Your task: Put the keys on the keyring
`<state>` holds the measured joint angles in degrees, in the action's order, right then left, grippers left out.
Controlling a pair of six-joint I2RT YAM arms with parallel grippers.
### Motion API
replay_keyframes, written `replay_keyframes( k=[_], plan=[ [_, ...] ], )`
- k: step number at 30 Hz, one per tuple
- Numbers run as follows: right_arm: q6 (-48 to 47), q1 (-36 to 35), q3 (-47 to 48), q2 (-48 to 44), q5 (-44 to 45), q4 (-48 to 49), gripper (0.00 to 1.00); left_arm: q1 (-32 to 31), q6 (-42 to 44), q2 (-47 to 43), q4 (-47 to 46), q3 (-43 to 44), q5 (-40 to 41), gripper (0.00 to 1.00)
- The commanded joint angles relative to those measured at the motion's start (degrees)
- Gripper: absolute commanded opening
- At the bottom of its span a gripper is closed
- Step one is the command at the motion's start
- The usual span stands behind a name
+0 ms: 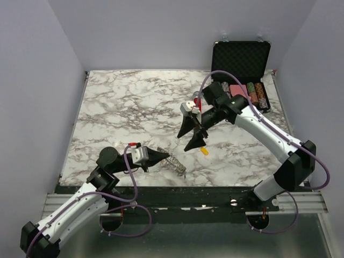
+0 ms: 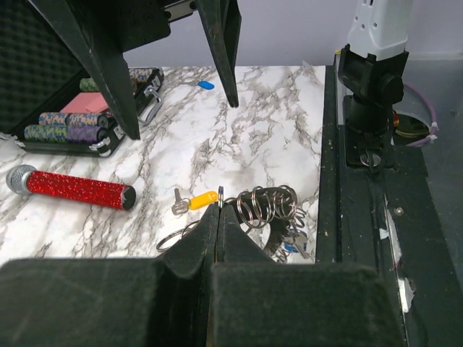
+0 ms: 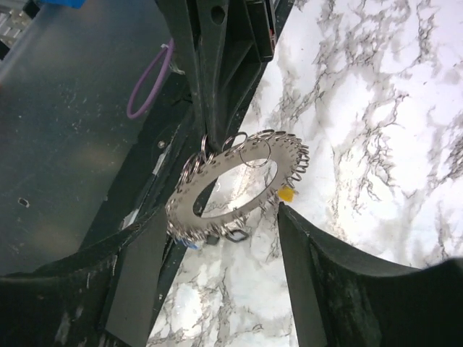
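Top external: left jaws pinched shut on keyring (image 1: pixel 178 165) rim, near edge of bench (image 1: pixel 123 107); right jaws spread open near yellow-headed key (image 1: pixel 205 151)

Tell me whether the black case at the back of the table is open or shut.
Open. The case has its lid standing upright with the foam lining showing, and the poker chips lie exposed in its base.

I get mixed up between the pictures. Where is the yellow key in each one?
Top external: the yellow key lies mid-picture, beside the right tool tips.
Left wrist: the key sits low centre, left of the keyring.
Right wrist: a yellow bit peeks out by the keyring's right rim.
Shared landmark: the keyring, near the key in every view.
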<state>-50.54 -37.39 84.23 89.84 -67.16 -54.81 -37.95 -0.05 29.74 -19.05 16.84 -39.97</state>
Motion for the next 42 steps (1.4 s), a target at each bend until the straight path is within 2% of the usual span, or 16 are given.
replay_keyframes(
  k=[1,6,13,20,33,35,42],
  plan=[
    [-1.39,0.12,-3.1,-2.39,-3.59,1.72,0.72,-0.01,3.57,-3.63,0.94,-1.28,-2.22,0.0],
    [-3.59,0.03,-5.47,-2.13,-5.53,2.07,0.75,-0.02,2.16,-2.14,-0.02,-1.02,-2.48,0.0],
    [-2.63,-0.05,-7.23,-1.95,-6.67,3.83,0.73,-0.02,0.32,-0.74,-2.83,-0.84,-3.19,0.0],
    [-1.66,0.03,-8.11,-0.99,-7.02,5.06,0.69,-0.01,-7.94,-0.2,-8.81,-3.13,-0.91,0.0],
    [-2.02,-0.49,-8.55,0.33,-8.52,5.5,0.67,-0.01,-11.98,-0.03,-7.06,-2.61,3.84,0.0],
    [-0.53,-1.98,-7.5,1.03,-6.6,6.11,0.64,-0.01,-12.42,0.67,-6.18,-1.82,4.37,0.0],
    [1.33,-5.5,-0.92,5.6,-2.63,2.7,0.43,-0.1,-14.36,2.08,-5.82,-1.11,5.33,0.0]
  ],
)
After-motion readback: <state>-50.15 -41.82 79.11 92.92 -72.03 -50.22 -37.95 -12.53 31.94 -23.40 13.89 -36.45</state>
